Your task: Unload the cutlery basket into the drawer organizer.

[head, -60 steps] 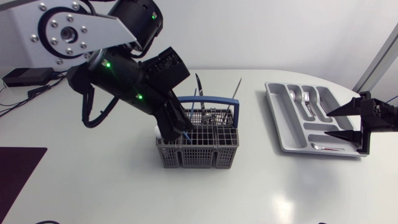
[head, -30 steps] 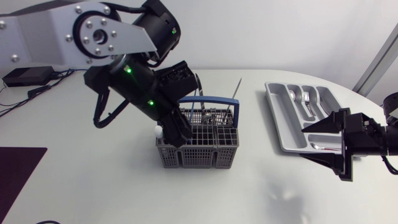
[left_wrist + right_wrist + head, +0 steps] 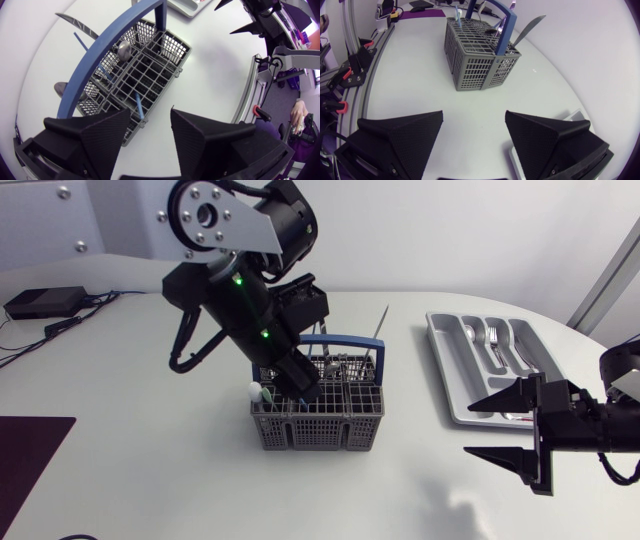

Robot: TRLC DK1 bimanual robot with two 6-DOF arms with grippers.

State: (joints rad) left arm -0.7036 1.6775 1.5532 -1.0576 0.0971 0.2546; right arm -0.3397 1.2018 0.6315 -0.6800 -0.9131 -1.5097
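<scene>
Over basket (image 3: 320, 425): L hand (image 3: 150, 112) agape | blue handle (image 3: 340, 340) beside | R hand (image 3: 470, 430) nr organizer (image 3: 455, 385)

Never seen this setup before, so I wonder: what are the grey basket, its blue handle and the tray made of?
Basket: probably plastic, matte grey, moulded as a fine grid. Handle: likely plastic too, smooth blue with a slight sheen. Tray: seemingly moulded plastic, pale grey, with rounded compartments.

Grey plastic mesh basket (image 3: 318, 418), shiny metal cutlery (image 3: 497, 345)
</scene>
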